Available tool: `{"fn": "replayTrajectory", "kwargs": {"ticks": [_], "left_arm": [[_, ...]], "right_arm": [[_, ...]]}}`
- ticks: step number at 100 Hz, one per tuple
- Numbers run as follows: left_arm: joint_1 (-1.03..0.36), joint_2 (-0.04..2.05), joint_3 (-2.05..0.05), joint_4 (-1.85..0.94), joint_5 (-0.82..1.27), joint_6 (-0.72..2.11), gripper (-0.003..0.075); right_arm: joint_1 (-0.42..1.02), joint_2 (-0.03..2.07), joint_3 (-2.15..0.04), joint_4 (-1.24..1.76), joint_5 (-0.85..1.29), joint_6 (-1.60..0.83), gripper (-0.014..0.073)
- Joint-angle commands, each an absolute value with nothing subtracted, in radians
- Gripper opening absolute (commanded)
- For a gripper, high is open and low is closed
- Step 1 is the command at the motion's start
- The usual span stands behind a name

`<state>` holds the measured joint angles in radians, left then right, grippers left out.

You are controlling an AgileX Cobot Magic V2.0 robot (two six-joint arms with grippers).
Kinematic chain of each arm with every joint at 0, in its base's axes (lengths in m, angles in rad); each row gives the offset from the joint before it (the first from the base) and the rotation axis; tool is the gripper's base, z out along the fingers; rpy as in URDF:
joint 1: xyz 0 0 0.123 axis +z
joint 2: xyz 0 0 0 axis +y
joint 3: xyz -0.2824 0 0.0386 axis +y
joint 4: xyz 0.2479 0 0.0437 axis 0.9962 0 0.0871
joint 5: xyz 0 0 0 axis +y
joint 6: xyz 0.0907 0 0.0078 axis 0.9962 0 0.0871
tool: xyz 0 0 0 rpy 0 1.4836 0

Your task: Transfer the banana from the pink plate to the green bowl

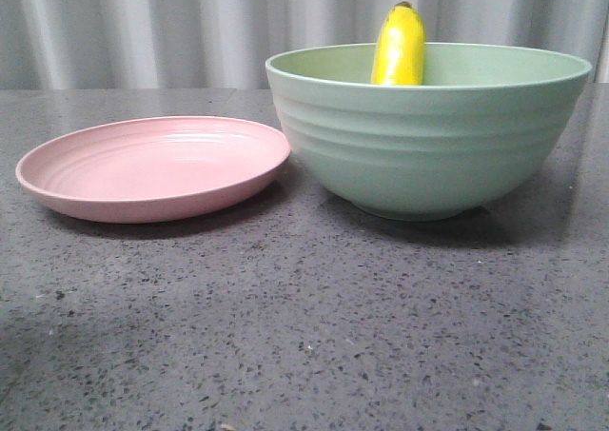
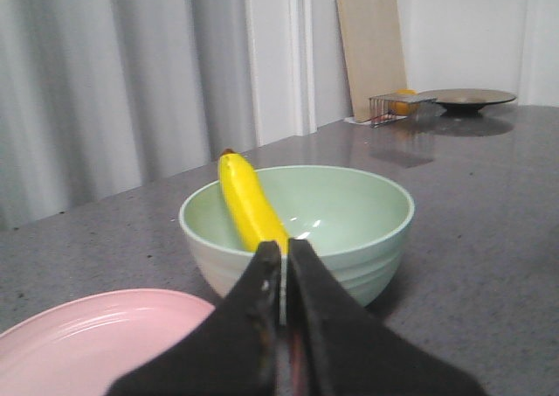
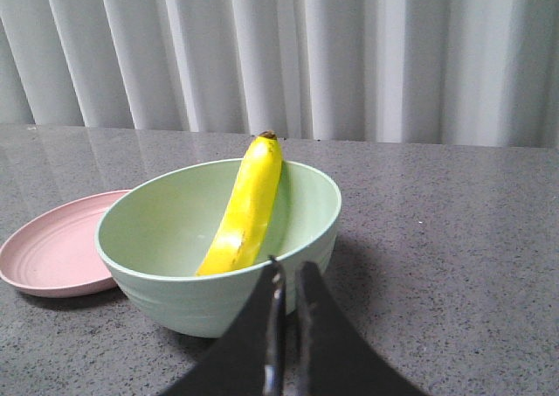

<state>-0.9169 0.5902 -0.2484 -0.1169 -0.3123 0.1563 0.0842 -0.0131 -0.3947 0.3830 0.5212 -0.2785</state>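
The yellow banana (image 1: 399, 48) stands leaning inside the green bowl (image 1: 428, 136), its dark tip above the far rim. The pink plate (image 1: 152, 166) lies empty just left of the bowl. Neither gripper shows in the front view. In the left wrist view my left gripper (image 2: 283, 249) is shut and empty, held back from the bowl (image 2: 349, 230), with the banana (image 2: 247, 202) and the plate (image 2: 79, 343) in sight. In the right wrist view my right gripper (image 3: 289, 269) is shut and empty, short of the bowl (image 3: 175, 291); the banana (image 3: 244, 208) and plate (image 3: 52, 247) show.
The things rest on a dark speckled stone table (image 1: 304, 336). Pale curtains hang behind. In the left wrist view a dark dish (image 2: 476, 99), a wire rack (image 2: 397, 109) and a leaning board (image 2: 371, 46) stand far off at the table's end.
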Motion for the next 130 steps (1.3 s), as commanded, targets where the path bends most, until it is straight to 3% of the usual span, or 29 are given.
{"fn": "replayTrajectory", "kwargs": {"ticks": [1, 65, 95, 130], "left_arm": [[-0.86, 0.576, -0.255, -0.037, -0.396, 0.155, -0.002], [-0.325, 0.178, 0.014, 0.008, -0.393, 0.153, -0.002], [-0.118, -0.023, 0.013, 0.0, -0.014, 0.153, -0.002], [-0.088, -0.033, 0.013, -0.047, 0.259, 0.114, -0.002]], "right_arm": [[0.085, -0.02, -0.417, 0.384, 0.441, -0.292, -0.0067], [0.085, -0.02, -0.417, 0.384, 0.441, -0.292, -0.0067], [0.085, -0.02, -0.417, 0.384, 0.441, -0.292, -0.0067], [0.085, -0.02, -0.417, 0.384, 0.441, -0.292, -0.0067]]}}
